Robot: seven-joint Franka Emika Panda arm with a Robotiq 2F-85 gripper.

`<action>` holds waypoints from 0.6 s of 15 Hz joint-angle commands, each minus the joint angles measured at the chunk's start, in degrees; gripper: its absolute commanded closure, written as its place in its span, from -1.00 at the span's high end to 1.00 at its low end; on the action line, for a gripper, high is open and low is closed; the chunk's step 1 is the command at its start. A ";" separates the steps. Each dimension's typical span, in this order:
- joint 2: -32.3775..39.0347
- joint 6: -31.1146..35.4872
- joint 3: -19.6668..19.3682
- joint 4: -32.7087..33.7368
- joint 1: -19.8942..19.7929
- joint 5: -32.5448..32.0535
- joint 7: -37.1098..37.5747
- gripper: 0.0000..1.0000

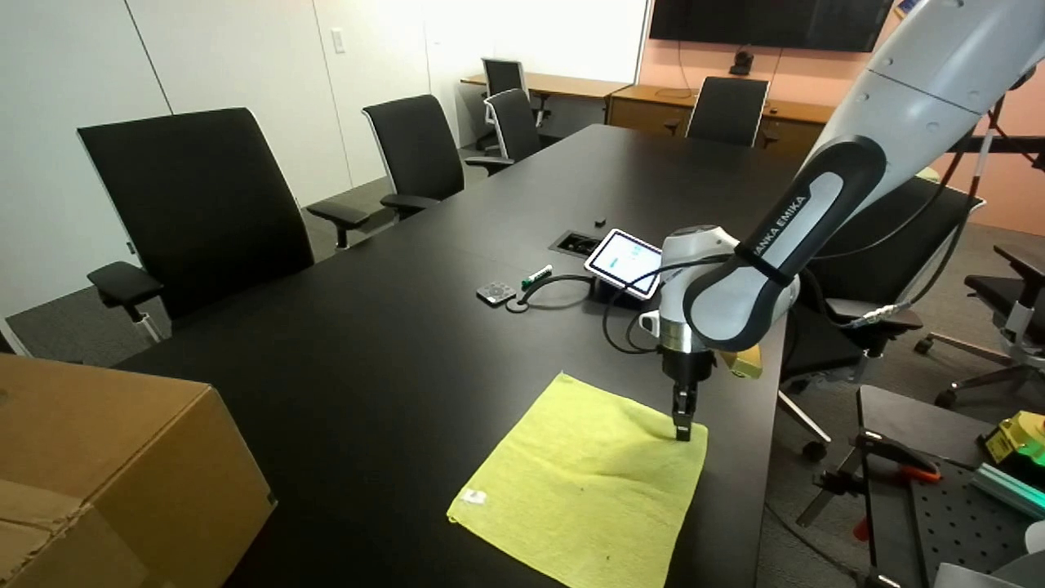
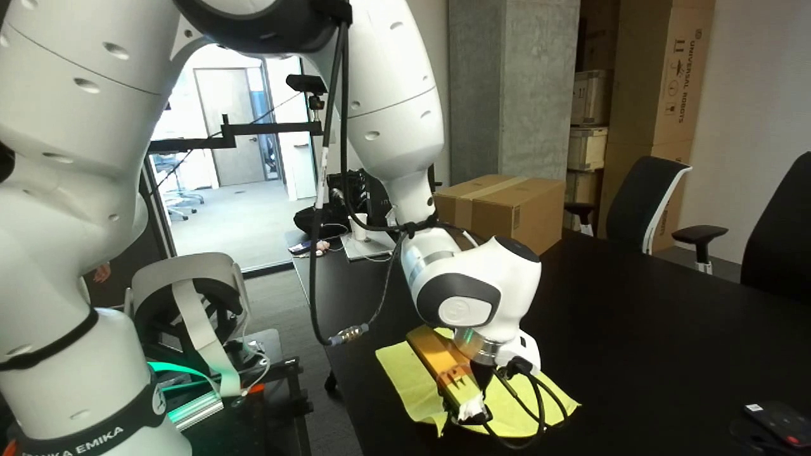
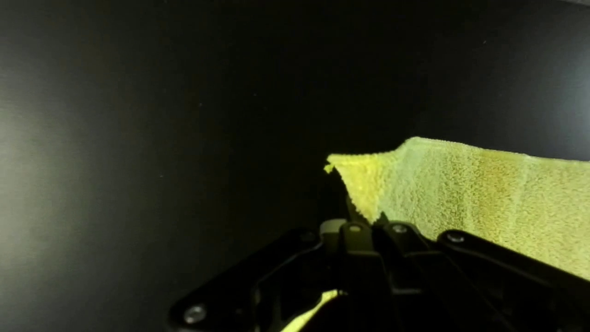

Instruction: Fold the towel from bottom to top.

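A yellow towel (image 1: 584, 482) lies spread on the dark table. It also shows in an exterior view (image 2: 519, 405), partly hidden by the arm. A white label sits on one corner. My gripper (image 1: 683, 434) points down at the towel's corner on the table-edge side. In the wrist view, the gripper's fingers (image 3: 368, 226) are close together, and the towel's corner (image 3: 362, 180) is bunched and pinched between them. The towel (image 3: 498, 198) runs off to the right from there. The fingertips themselves are hidden in the wrist view.
The black table (image 1: 392, 392) holds a cardboard box (image 1: 131, 474), a tablet on a stand (image 1: 627, 263) with cables, a green marker (image 1: 536, 276) and a small flat square item (image 1: 495, 293). The table's edge runs close beside the gripper. Chairs (image 1: 196, 212) stand around.
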 commanded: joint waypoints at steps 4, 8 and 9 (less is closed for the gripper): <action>-5.89 -4.73 0.97 -2.68 -1.21 6.60 -5.06 -0.96; -4.91 -4.13 2.73 1.24 -1.79 15.32 -5.31 -0.96; -4.52 -4.16 2.94 2.49 -1.57 16.97 -5.08 -0.96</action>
